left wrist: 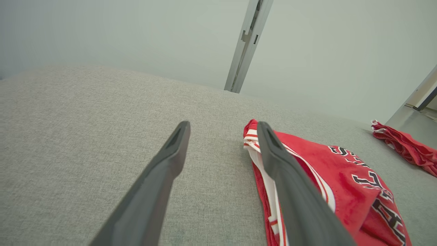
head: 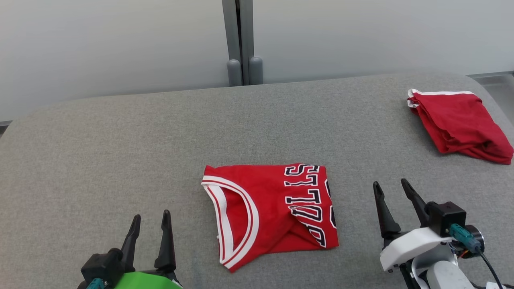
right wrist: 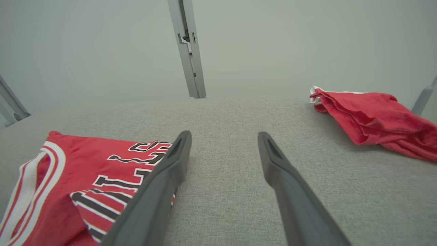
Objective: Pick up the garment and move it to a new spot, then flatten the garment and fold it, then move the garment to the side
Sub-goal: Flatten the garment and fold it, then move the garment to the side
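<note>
The garment (head: 269,210), a red jersey with white-and-red striped trim and dark white-outlined lettering, lies folded into a rough square at the middle of the grey table (head: 120,152). In the left wrist view the garment (left wrist: 341,181) sits to the right of the fingers, and in the right wrist view the garment (right wrist: 78,181) sits to their left. My left gripper (head: 148,222) stands open at the lower left, apart from the garment. On the garment's right, my right gripper (head: 390,185) is open with nothing between its fingers.
A second red cloth (head: 457,124) with white trim lies bunched at the table's far right corner, also seen as the red cloth (right wrist: 372,119). A grey post (head: 241,40) rises behind the table's far edge against a pale wall.
</note>
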You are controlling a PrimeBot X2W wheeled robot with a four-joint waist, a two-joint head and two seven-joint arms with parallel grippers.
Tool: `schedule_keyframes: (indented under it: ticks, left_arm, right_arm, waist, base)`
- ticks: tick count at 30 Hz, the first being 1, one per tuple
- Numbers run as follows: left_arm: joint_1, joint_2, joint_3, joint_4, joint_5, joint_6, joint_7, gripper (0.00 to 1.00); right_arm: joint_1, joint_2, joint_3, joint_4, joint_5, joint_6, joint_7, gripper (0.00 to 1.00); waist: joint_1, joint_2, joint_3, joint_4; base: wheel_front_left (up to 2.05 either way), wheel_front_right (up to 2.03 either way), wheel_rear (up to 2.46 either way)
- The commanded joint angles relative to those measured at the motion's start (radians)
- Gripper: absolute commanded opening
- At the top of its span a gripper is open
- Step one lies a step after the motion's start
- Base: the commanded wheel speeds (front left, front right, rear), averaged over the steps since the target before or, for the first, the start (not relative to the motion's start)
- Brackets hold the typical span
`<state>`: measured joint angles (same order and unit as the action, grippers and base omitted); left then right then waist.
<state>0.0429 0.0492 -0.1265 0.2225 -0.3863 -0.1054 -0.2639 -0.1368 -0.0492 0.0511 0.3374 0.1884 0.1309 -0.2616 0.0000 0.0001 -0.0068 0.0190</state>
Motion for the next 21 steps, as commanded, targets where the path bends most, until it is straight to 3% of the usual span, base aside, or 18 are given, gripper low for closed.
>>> schedule_keyframes:
  ticks: [1, 21]
  left_arm:
    - [0.014, 0.003, 0.006, -0.007, -0.006, 0.005, 0.000, 1.00]
    - [0.013, 0.003, 0.000, -0.010, 0.005, 0.016, 0.000, 1.00]
  right_arm:
    - [0.025, -0.003, -0.007, -0.004, 0.011, -0.001, -0.004, 1.00]
    - [0.003, -0.003, -0.005, 0.036, -0.027, -0.001, -0.004, 1.00]
  waist:
    - [0.0000, -0.0001, -0.001, 0.000]
    - [0.0000, -0.0001, -0.001, 0.014]
  base:
    - [0.00, 0.00, 0.00]
    - [0.00, 0.00, 0.00]
